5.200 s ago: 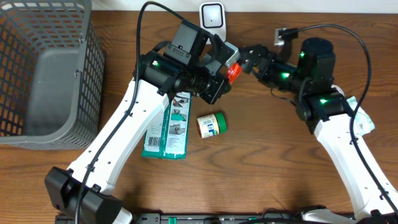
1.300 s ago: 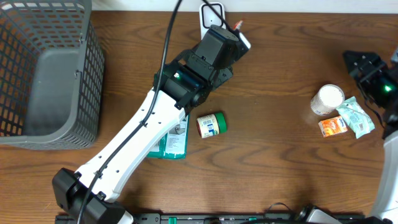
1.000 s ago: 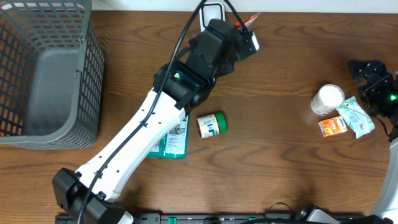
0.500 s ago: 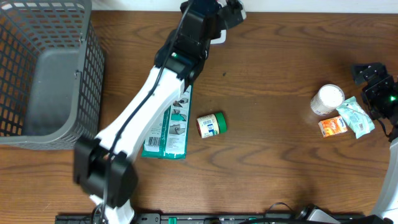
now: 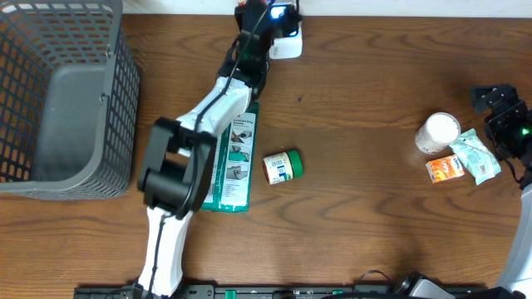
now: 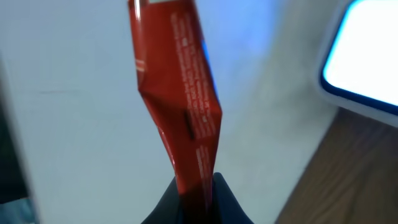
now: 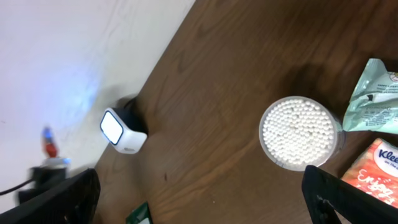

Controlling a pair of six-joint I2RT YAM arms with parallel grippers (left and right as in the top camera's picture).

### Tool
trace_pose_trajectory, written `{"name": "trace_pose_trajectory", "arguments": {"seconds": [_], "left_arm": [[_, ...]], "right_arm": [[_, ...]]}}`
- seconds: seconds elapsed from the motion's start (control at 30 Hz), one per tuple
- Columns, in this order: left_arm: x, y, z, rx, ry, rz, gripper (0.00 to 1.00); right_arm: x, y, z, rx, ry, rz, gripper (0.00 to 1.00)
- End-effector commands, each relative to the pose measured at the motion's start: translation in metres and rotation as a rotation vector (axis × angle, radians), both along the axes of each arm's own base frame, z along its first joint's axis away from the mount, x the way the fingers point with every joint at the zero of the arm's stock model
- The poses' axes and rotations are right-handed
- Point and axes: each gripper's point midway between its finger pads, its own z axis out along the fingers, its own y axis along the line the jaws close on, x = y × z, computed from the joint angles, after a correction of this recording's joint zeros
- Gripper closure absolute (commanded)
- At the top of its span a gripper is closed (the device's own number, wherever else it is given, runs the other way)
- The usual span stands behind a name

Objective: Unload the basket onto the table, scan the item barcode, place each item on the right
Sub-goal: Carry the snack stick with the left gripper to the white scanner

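Observation:
My left gripper is shut on the lower end of a red tube with fine print on it, held upright against the white wall. The white scanner glows blue-white at the upper right of the left wrist view. From overhead, the left gripper is stretched to the table's back edge, just left of the scanner. In the right wrist view the red tube shows small, left of the scanner. My right gripper stands open and holds nothing, at the far right.
A grey mesh basket stands at the left. A green box and a green-lidded jar lie mid-table. Near the right gripper are a tub of cotton swabs, an orange tissue pack and a pale green packet.
My left arm has swung the red tube from right of the scanner up to the back edge, left of it. The right arm has moved from mid-table to the far right.

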Motion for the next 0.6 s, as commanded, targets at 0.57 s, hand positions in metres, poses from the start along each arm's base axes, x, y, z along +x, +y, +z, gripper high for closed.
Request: {"name": "trace_pose_trajectory", "arguments": {"seconds": [0.57], "left_arm": [[0.024,0.012,-0.112,0.193,0.048,-0.081,0.93]], "right_arm": [[0.000,-0.003,0.007,-0.023,-0.015,-0.003,0.01]]}}
